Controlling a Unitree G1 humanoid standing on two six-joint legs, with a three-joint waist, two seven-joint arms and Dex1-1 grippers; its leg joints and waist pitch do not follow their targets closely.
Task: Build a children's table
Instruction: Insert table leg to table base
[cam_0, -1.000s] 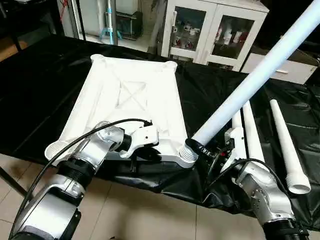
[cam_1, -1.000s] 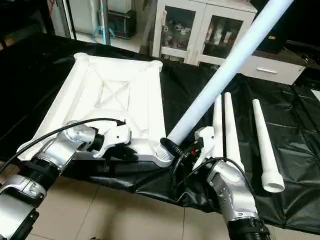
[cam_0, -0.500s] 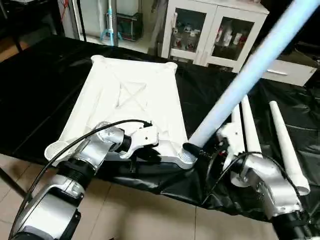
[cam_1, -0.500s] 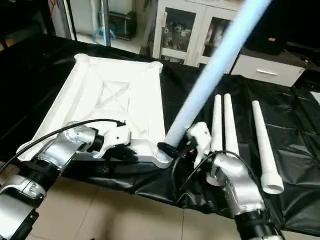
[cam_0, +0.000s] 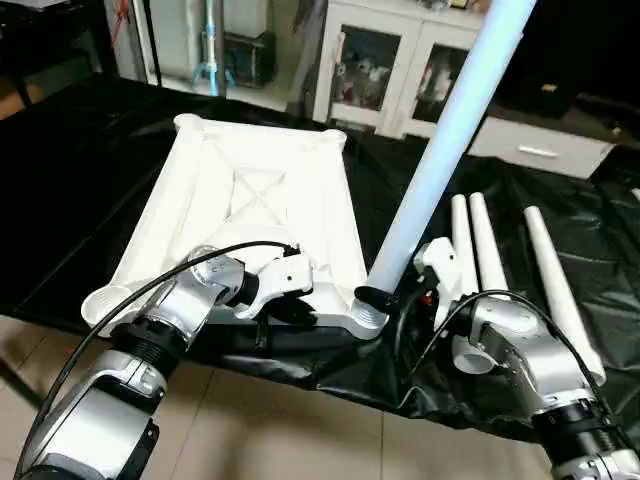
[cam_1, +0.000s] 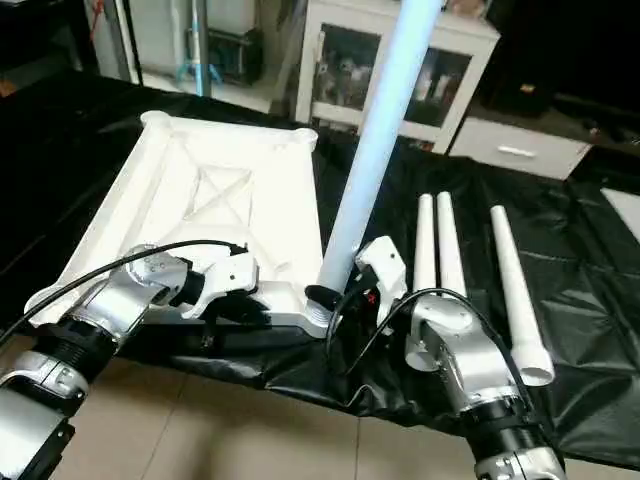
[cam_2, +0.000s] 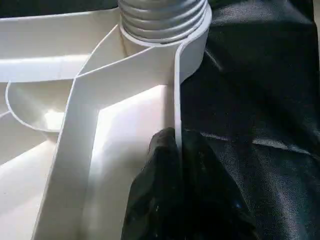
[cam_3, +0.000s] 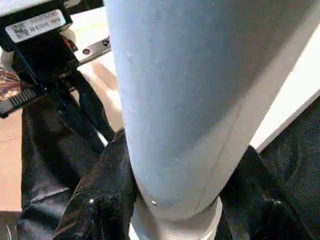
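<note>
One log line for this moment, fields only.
left pincer: shut on table top edge | right pincer: holding leg at near-right socket | spare legs: three on cloth

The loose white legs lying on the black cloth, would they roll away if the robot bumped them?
Probably. The three loose legs are round, smooth tubes lying flat on the black cloth, so a sideways nudge would likely roll them. Being tapered, they would probably curve, not roll straight. They look stiff and hollow, so likely light to lift.

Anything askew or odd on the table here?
Yes: the leg in the right pincer leans at the near corner socket instead of standing straight. The left pincer pinches the top's rim. Three spare legs lie tidy on the cloth.
</note>
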